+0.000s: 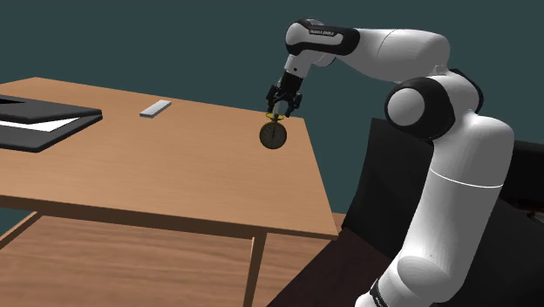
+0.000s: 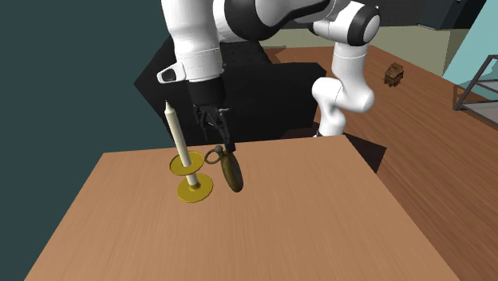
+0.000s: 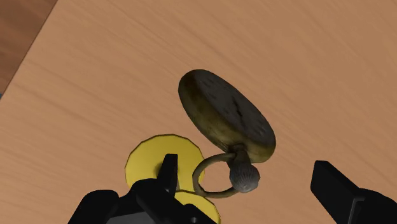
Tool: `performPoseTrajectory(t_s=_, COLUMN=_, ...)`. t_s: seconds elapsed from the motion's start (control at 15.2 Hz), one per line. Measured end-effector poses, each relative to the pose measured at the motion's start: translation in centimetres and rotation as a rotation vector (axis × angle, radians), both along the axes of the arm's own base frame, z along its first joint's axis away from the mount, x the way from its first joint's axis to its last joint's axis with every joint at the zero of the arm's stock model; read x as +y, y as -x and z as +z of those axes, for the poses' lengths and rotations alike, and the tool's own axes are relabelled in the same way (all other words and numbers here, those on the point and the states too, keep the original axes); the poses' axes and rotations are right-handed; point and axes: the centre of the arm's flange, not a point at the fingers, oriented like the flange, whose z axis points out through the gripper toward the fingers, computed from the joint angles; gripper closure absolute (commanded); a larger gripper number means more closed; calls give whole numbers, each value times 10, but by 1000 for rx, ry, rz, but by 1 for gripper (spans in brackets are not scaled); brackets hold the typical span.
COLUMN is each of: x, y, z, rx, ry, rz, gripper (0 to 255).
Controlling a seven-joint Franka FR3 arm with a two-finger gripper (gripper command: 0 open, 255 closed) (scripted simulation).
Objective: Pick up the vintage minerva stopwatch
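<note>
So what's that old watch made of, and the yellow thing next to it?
The stopwatch looks like old metal: a dull brownish-gold case, worn and blotchy, with a grey knob. The candle holder is flat bright yellow, maybe brass, but too plain to tell.

White arm (image 1: 462,174), dark joints (image 1: 453,94), black fingers (image 3: 347,191)

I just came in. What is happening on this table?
A white robot arm holds its black two-finger gripper just above a dark, round, brass-toned stopwatch near the edge of a wooden table. The fingers stand open on either side of the watch's ring and crown without touching them, so nothing is gripped yet. The stopwatch sits tilted beside a yellow candle holder with a white candle.
</note>
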Motion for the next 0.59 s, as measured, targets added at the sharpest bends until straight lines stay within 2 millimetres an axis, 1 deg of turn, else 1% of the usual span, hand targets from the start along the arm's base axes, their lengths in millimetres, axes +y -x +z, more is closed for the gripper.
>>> performPoseTrajectory(t_s=0.2, x=-2, y=-1, z=0, rx=-25, ry=5, rz=-2, gripper=0)
performPoseTrajectory(t_s=0.26, x=-2, y=0, z=-1, rx=-29, ry=5, rz=1, gripper=255)
performPoseTrajectory(t_s=0.46, x=-6, y=4, z=0, rx=-29, ry=4, rz=1, gripper=255)
performPoseTrajectory(t_s=0.59, x=-7, y=2, z=0, rx=-28, ry=3, rz=3, gripper=255)
